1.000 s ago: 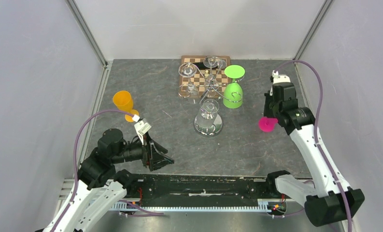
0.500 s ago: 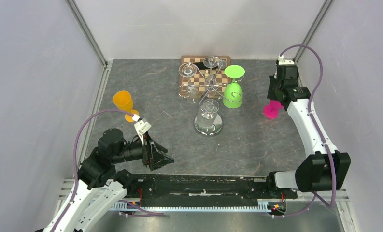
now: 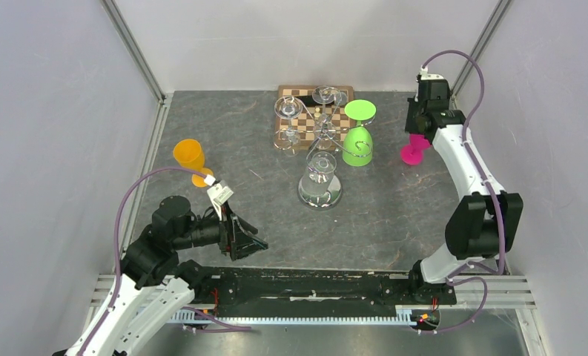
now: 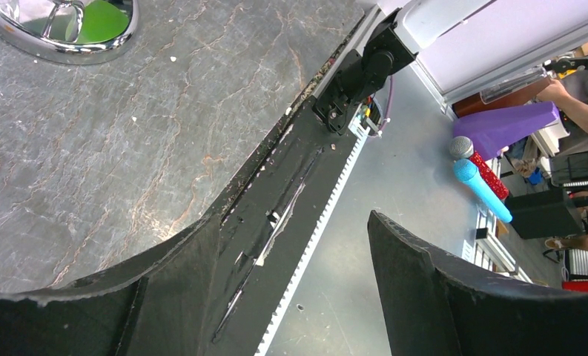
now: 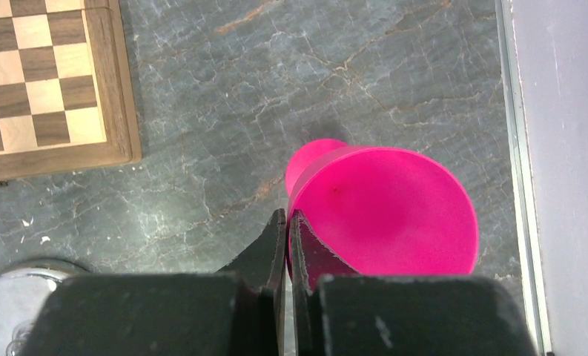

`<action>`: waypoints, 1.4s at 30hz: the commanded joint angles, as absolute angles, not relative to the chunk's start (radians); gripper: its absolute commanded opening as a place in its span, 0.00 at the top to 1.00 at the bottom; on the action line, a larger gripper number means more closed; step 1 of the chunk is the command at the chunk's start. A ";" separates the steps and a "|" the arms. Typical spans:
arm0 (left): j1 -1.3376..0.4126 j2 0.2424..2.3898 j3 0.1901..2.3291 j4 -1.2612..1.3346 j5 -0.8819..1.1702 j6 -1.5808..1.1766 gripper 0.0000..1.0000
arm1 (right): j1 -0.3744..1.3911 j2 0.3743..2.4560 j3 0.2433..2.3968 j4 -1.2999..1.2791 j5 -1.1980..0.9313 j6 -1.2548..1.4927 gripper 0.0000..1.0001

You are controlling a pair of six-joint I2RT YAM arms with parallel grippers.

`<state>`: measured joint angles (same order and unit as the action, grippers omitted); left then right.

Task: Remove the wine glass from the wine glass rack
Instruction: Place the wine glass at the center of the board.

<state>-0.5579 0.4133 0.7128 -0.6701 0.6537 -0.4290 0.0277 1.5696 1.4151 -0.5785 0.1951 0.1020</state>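
Three coloured glasses are counted: one pink plastic wine glass (image 3: 410, 154), one green plastic wine glass (image 3: 358, 146) and one orange plastic wine glass (image 3: 189, 156). One shiny silver wire rack (image 3: 331, 194) with a round mirrored base is seen mid-table, in front of one wooden chessboard (image 3: 305, 122). The green glass is hung upside down on the rack's right side. The orange glass is stood upright at the far left. The pink glass is found at the far right, well apart from the rack. Its rim is pinched between the closed fingers of the right gripper (image 5: 288, 233). The left gripper (image 4: 291, 219) is held near the front edge, jaws spread wide.

Chessboard (image 3: 289, 94) crowds the wine glass rack (image 3: 334, 197) from behind.
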 commanded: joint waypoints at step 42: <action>-0.557 0.428 0.708 -0.635 0.637 -0.455 0.21 | 0.024 1.673 1.647 -0.572 0.226 0.063 0.46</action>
